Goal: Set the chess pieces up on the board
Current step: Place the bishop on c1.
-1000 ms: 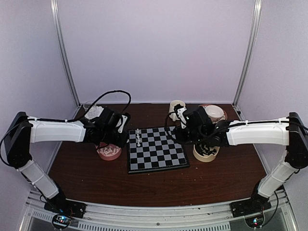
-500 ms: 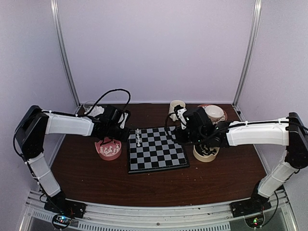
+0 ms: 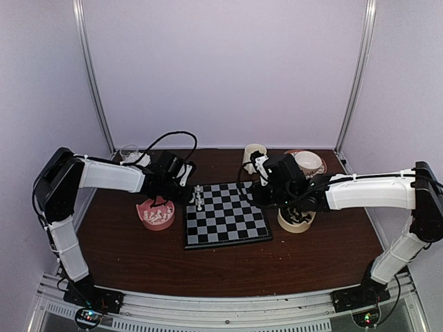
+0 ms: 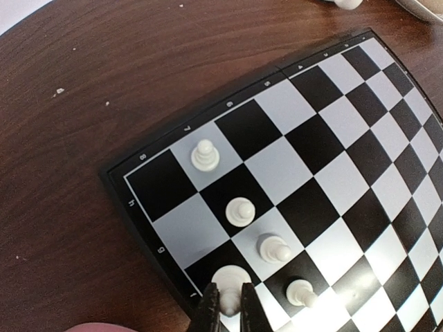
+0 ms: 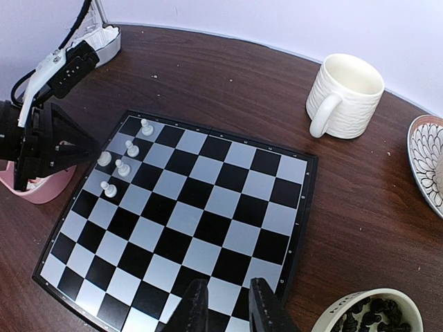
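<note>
The left gripper (image 4: 229, 296) has swung off the pink bowl (image 3: 156, 216) to the far-left corner of the board (image 4: 325, 166), clamped on a white piece (image 4: 230, 277) just above it, beside 4 white pawns (image 4: 240, 209). Placing step, I reckon: lower it onto a free square there, then release. On the right, the right gripper (image 5: 228, 294) hovers at the board's right edge, jaws slightly parted, empty.

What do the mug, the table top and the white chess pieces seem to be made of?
The mug: probably glazed ceramic, cream, ribbed wall with soft sheen. The table top: dark wood or wood veneer, visible grain. The white chess pieces: likely moulded plastic, smooth, slightly glossy.
</note>
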Motion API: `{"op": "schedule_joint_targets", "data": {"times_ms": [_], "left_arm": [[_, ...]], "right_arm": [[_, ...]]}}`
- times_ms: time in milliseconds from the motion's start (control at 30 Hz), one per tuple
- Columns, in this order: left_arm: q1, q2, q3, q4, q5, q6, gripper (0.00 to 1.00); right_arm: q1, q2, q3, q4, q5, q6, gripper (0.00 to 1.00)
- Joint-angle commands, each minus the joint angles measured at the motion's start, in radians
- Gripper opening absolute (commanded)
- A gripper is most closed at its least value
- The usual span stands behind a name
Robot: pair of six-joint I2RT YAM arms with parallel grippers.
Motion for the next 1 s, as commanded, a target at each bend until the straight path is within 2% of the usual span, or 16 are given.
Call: {"op": "schedule_joint_targets", "data": {"times_ms": [0,567,967], "left_arm": [[-0.005,0.015,0.036,-0.010,0.011,0.023,0.02],[-0.019,0.042,0.063,-0.054,-0.010,0.027,0.08],[-0.021,0.050,0.076,-0.078,-0.043,0.033,0.09]], "right_arm": [[-0.005,-0.012,-0.009,0.013,0.002,-0.001,0.23],[-0.005,-0.014,-0.007,0.007,0.008,-0.003,0.23],[-0.005,-0.016,-0.010,0.005,0.008,-0.003,0.23]]}}
